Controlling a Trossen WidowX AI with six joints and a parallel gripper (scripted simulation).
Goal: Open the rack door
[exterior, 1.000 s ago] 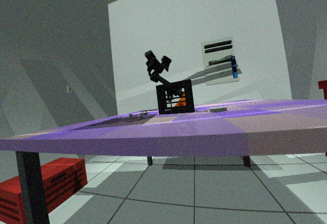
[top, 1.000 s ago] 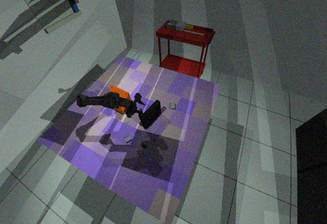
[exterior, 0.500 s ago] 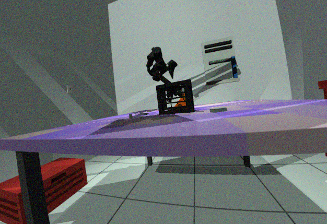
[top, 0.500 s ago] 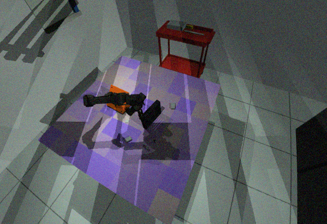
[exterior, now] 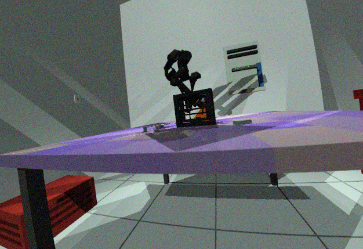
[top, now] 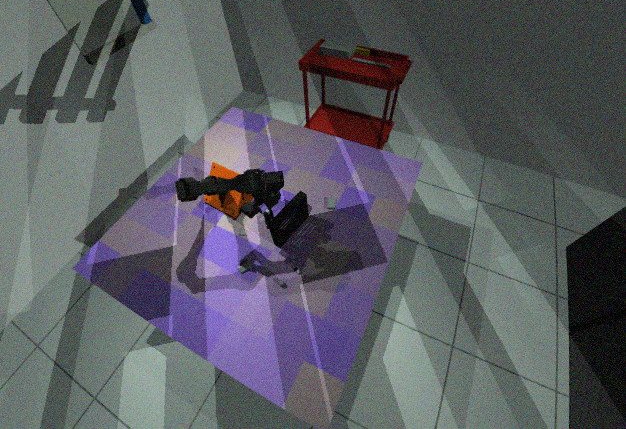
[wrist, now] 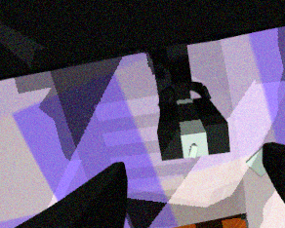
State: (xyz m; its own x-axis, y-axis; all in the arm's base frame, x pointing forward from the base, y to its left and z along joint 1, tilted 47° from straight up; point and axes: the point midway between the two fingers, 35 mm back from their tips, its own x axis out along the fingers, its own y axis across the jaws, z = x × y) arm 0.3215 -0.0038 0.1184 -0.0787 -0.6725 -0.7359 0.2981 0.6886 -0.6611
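Note:
The black rack (top: 290, 219) (exterior: 211, 108) stands upright on the table (top: 242, 343) (exterior: 117, 161). No door panel visibly stands out from its frame, but the dark picture hides the exact door angle. In the wrist view a dark band of the rack crosses the top. Below it a black handle-like part (wrist: 212, 124) with a pale end face appears between and beyond the two fingers; its turn angle is unclear. My gripper (wrist: 193, 163) is open, with nothing held between its fingers. It is on the robot-base side of the rack, largely hidden behind the rack in the exterior view.
The orange base plate (top: 217, 171) (exterior: 201, 114) is behind the rack. A pale block (top: 329, 202) (exterior: 242, 121) lies beside the rack. Small grey pieces (exterior: 159, 127) (exterior: 144, 129) lie on the other side. A red cart (top: 353, 70) stands beyond the table.

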